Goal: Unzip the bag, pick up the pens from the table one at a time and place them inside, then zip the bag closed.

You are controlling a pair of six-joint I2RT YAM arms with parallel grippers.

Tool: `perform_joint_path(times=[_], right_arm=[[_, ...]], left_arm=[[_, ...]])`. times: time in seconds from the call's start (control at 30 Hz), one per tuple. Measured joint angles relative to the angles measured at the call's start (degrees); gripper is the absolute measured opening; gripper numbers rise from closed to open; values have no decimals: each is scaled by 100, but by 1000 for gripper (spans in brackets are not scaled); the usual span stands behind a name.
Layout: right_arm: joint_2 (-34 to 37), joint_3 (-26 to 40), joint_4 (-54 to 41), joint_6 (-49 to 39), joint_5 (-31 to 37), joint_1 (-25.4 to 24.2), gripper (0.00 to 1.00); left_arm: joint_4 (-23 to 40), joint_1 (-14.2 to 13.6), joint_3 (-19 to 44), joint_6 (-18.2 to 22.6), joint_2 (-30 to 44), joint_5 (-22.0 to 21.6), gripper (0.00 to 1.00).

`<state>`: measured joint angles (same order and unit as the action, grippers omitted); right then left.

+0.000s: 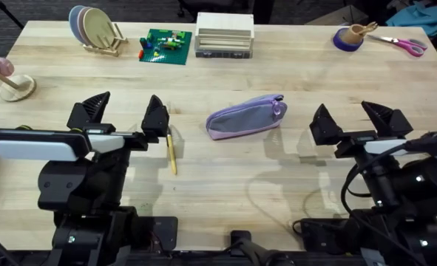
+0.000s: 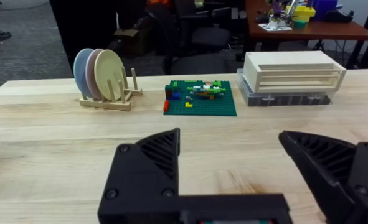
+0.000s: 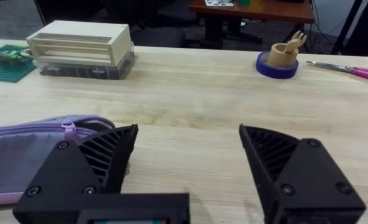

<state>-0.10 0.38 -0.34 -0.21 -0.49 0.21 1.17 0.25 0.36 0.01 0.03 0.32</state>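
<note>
Nothing of the task looks done yet, as far as I can judge. The bag (image 1: 245,116) lies on the table (image 1: 225,174) near the middle, and its zip seems closed, with the purple pull (image 3: 69,130) at the end that points to my right side. One pen (image 1: 171,153) lies on the wood, well apart from the bag, just beside my left gripper (image 1: 122,114).

Both my grippers have the jaws wide apart and hold nothing. The left one hangs over the table to the left of the bag, with one finger high above the top end of the pen. The right gripper (image 1: 357,120) hangs to the right of the bag, near the end with the pull.

What is left, I think: open the zip, put the pen inside, close the zip.
</note>
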Motion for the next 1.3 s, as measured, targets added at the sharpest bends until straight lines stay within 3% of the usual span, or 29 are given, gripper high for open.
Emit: perform_joint_path(times=[0.67, 0.8, 1.0, 1.3], right_arm=[[0, 9, -67, 2, -71, 0, 998], [0, 295, -692, 7, -129, 0, 998], [73, 978, -2038, 24, -258, 2, 997], [1094, 2628, -2302, 24, -323, 2, 998]], left_arm=[[4, 0, 0, 4, 1, -61, 993], [329, 0, 115, 12, 2, -65, 993], [1529, 0, 1144, 68, 65, -138, 993], [3040, 0, 3130, 109, 1265, -159, 993]])
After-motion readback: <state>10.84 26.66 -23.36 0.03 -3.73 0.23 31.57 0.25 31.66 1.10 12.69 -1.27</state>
